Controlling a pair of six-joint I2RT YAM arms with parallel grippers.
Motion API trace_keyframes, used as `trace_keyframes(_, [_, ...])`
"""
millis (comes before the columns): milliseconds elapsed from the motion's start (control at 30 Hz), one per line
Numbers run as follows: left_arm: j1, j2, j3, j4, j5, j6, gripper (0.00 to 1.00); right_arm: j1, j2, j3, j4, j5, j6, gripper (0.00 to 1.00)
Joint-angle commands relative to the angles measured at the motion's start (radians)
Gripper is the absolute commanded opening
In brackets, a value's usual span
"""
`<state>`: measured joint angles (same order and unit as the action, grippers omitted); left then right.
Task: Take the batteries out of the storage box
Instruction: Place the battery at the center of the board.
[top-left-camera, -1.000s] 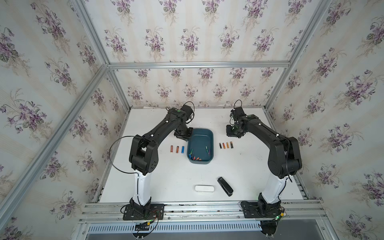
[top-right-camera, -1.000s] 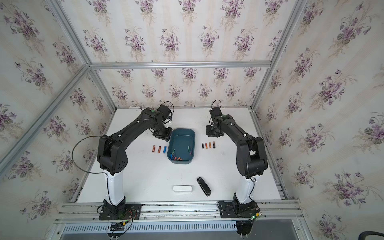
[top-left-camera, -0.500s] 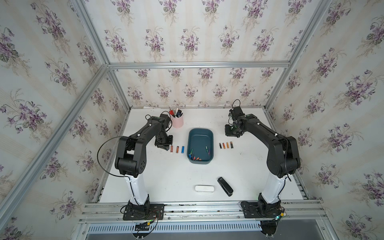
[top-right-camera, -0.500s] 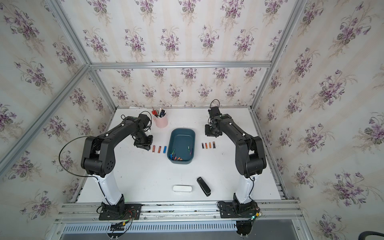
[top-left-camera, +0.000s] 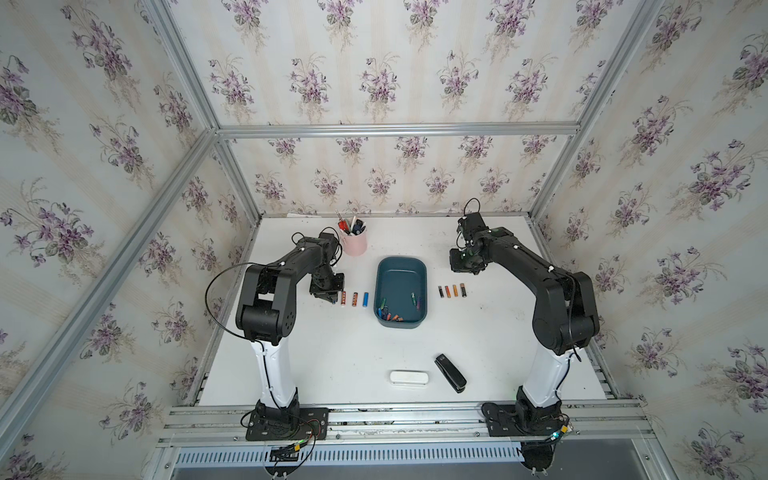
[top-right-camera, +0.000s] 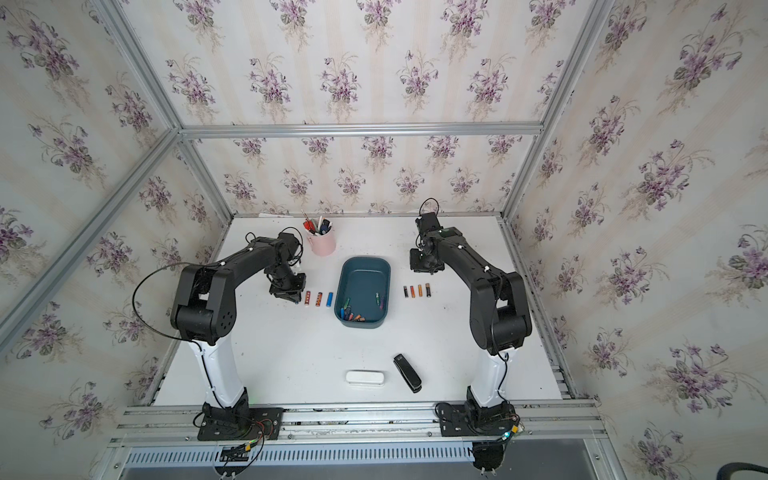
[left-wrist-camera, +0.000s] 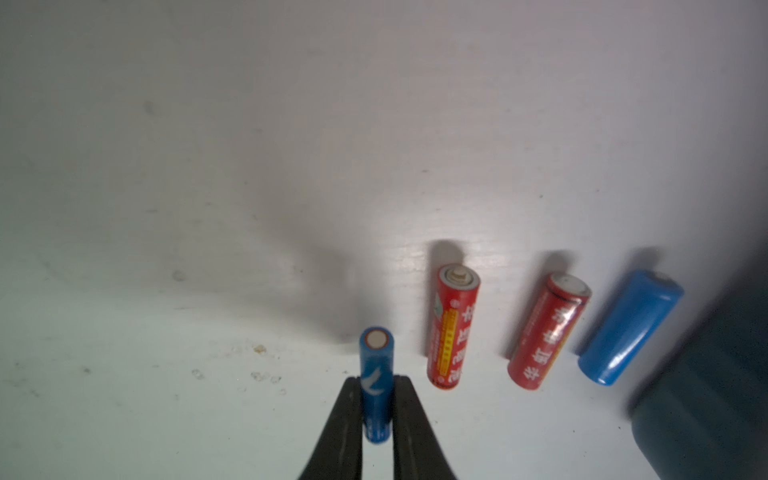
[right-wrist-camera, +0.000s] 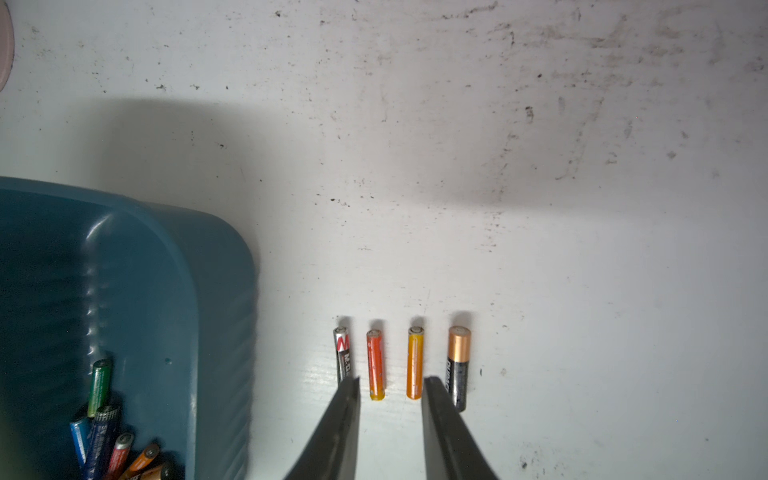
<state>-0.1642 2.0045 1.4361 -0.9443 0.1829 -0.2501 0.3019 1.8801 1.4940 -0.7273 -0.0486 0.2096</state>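
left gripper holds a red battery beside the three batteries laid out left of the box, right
Not quite. The battery in the left gripper is blue, not red; the left wrist view shows it. It is beside the three batteries laid out left of the box.

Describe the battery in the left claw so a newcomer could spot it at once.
Start at the teal storage box mid-table; on the left arm's side lie two red batteries and a fat blue battery in a row. Past the row's outer end, the left claw pinches a slim blue battery: thinner than the fat blue one, with a white swoosh.
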Motion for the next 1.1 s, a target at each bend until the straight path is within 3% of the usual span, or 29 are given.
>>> trace_keyframes(0, [0.0,0.009,0.006,0.01,0.012,0.01,0.18,0.002,0.003,0.002,-0.017,0.009,0.001,0.31])
trace_keyframes(400, [0.0,0.042,0.014,0.024,0.01,0.011,0.19,0.002,0.003,0.002,-0.02,0.013,-0.003,0.31])
trace_keyframes(800, [0.0,0.017,0.018,0.014,0.01,0.006,0.26,0.006,-0.002,0.012,-0.027,0.012,0.002,0.31])
trace_keyframes(1067, [0.0,-0.032,0.054,-0.02,0.01,0.003,0.28,0.095,-0.002,0.058,-0.056,0.028,0.032,0.32])
